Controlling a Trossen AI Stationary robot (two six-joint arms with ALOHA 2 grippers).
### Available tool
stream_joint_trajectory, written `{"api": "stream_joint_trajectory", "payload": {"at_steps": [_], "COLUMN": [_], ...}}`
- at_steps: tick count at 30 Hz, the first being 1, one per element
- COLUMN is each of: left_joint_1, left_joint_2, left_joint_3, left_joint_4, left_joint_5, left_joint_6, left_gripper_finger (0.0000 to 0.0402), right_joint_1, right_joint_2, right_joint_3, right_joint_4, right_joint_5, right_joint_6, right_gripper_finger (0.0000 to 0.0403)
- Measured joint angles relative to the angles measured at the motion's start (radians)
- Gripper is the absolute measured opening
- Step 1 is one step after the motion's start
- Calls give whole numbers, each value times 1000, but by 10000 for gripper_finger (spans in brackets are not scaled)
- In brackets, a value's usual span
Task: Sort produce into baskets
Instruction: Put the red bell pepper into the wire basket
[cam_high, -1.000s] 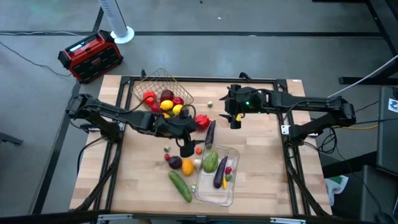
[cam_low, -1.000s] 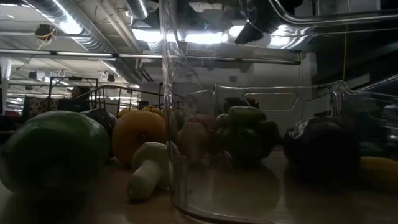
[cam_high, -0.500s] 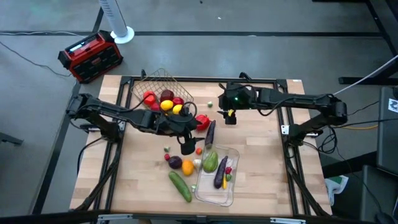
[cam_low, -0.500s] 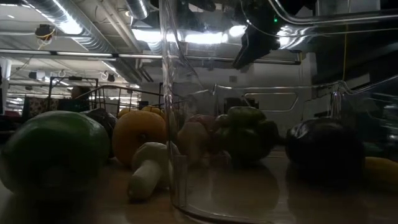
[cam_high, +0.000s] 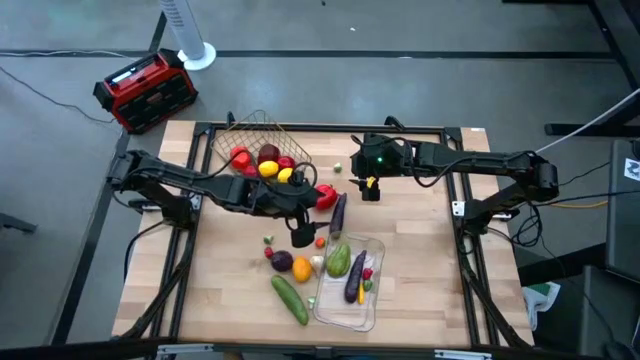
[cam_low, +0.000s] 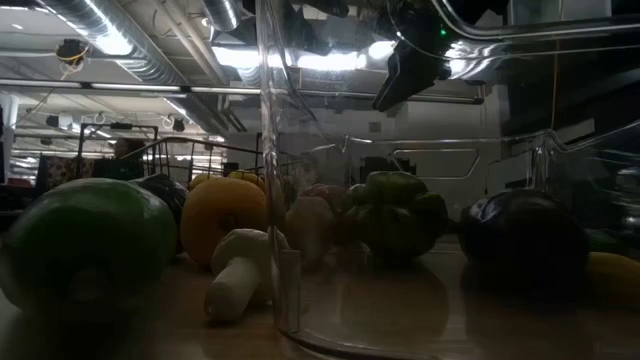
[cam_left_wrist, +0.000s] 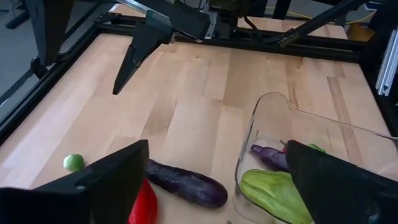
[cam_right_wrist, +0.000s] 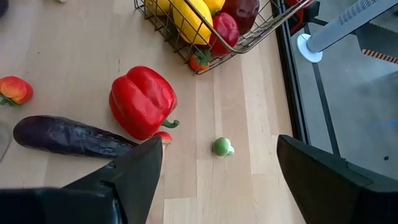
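Observation:
The bronze wire basket (cam_high: 258, 147) at the far left holds several red and yellow fruits. The clear tray (cam_high: 372, 302) near the front holds a green squash (cam_high: 339, 260) and an eggplant (cam_high: 353, 280). A red pepper (cam_high: 325, 196) and another eggplant (cam_high: 338, 213) lie on the table between them. My left gripper (cam_high: 301, 236) is open and empty, just left of that eggplant (cam_left_wrist: 186, 183). My right gripper (cam_high: 368, 190) is open and empty, above the table right of the pepper (cam_right_wrist: 142, 102).
A cucumber (cam_high: 289, 298), an orange fruit (cam_high: 301, 268), a dark purple piece (cam_high: 282, 260) and small pieces lie left of the tray. A small green piece (cam_right_wrist: 221, 147) lies by the far edge. A red-and-black box (cam_high: 145, 90) stands on the floor beyond the table.
My right gripper has gone a little toward the table's left and far edges, nearer the red pepper, and stays open.

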Motion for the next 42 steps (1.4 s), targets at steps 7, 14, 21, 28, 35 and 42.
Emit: {"api": "stream_joint_trajectory", "payload": {"at_steps": [7,14,21,28,35,42], "left_joint_1": [19,54,60,69,116,163], "left_joint_2": [20,55,77,109,163,256], "left_joint_3": [-13,-14,-14,-14,-14,-14], "left_joint_4": [-13,-28,-39,-50,-33,-15], "left_joint_5": [-30,-43,-43,-44,-85,-89], "left_joint_6": [18,20,-2,-18,-57,-57], "left_gripper_finger": [396,395,395,395,395,395], "right_joint_1": [0,0,0,0,0,0], "right_joint_2": [0,0,0,-1,-1,-1], "right_joint_3": [0,0,0,0,0,0], "right_joint_4": [0,-9,-11,-11,-9,-8], "right_joint_5": [0,0,0,0,0,0], "right_joint_6": [0,0,0,0,0,0], "right_gripper_finger": [312,312,312,312,312,312]}}
